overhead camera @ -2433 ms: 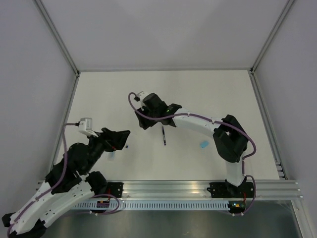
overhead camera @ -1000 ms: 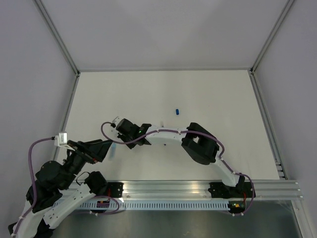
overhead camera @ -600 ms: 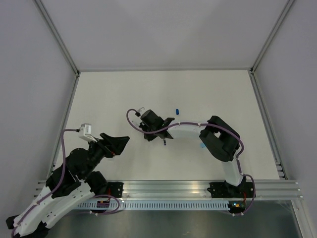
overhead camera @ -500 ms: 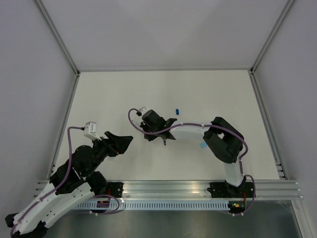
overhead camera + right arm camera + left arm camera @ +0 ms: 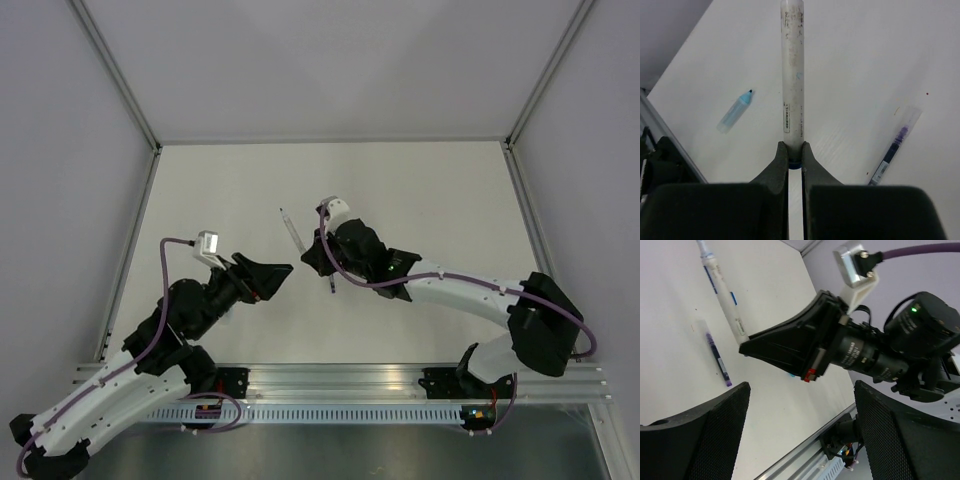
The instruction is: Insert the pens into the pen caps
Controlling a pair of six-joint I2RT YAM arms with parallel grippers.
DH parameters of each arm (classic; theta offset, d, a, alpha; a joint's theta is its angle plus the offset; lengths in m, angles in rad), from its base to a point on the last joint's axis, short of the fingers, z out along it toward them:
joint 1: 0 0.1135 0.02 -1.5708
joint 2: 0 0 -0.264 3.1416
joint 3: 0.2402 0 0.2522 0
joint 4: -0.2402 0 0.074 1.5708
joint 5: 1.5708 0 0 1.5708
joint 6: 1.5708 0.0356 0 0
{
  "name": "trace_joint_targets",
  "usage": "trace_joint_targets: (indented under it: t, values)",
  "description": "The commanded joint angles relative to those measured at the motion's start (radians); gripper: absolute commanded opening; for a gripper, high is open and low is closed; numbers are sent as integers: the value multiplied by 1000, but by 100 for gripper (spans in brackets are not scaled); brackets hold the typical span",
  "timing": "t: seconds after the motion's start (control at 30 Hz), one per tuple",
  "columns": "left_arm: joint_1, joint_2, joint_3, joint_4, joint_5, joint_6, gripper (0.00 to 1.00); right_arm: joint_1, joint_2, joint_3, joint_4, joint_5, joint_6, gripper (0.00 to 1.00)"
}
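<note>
- Two arms have shifted since half a second ago. The right arm has stretched out, its elbow now near the right end of the base rail, and the left gripper [image 5: 279, 276] has pushed further toward the table centre.
- The right gripper [image 5: 795, 150] has its fingers pinched tight on one end of the white pen [image 5: 792, 70], which now projects past them toward the far left.
- The left gripper's fingers [image 5: 705, 425] are spread wide with nothing between them, facing the right gripper.
- On the table [image 5: 430, 190] the dark pen [image 5: 718, 360] lies flat where it lay before, just beside the right gripper.
- The light blue cap [image 5: 735, 112] lies on the table, apart from both pens.
</note>
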Motion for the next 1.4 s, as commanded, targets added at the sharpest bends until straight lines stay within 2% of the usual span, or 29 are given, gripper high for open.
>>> trace_joint_targets:
  t: [0.0,0.17,0.33,0.47,0.67,0.8,0.83,0.87,0.93,0.97,1.07,1.1,1.13,1.17,1.2,1.27,1.37]
  values:
    - [2,67,-11,151,56,-1,87,0,-133,-110,160,-48,87,0]
    - [2,174,-11,278,84,-7,81,42,-250,-184,219,-91,117,0]
    - [2,228,-5,315,78,11,78,89,-316,-235,243,-79,134,0]
    - [2,236,-26,352,75,14,65,101,-344,-255,263,-53,146,0]
    - [2,245,-52,418,75,22,57,117,-339,-265,297,-70,161,0]
    - [2,279,-51,455,107,31,45,124,-341,-267,309,-68,169,0]
    - [3,286,-54,468,121,31,39,126,-341,-265,311,-68,170,0]
    - [2,299,-56,474,124,29,26,129,-342,-265,312,-68,172,0]
    - [3,303,-63,485,125,23,13,128,-341,-268,318,-70,172,0]
    - [2,300,-74,502,125,22,2,129,-338,-268,320,-70,172,0]
    - [2,293,-92,513,119,29,2,128,-326,-255,293,-99,151,1]
    - [3,283,-94,510,119,35,2,128,-324,-252,279,-102,140,9]
    - [2,277,-96,501,119,42,2,129,-329,-247,262,-99,122,20]
    - [3,270,-93,488,119,61,2,128,-335,-245,221,-92,115,44]
    - [3,250,-85,455,119,74,2,129,-362,-248,196,-49,109,52]
    - [3,236,-70,404,116,123,2,129,-397,-258,114,9,104,66]
    - [3,228,-25,269,78,201,2,120,-434,-212,-58,123,59,68]
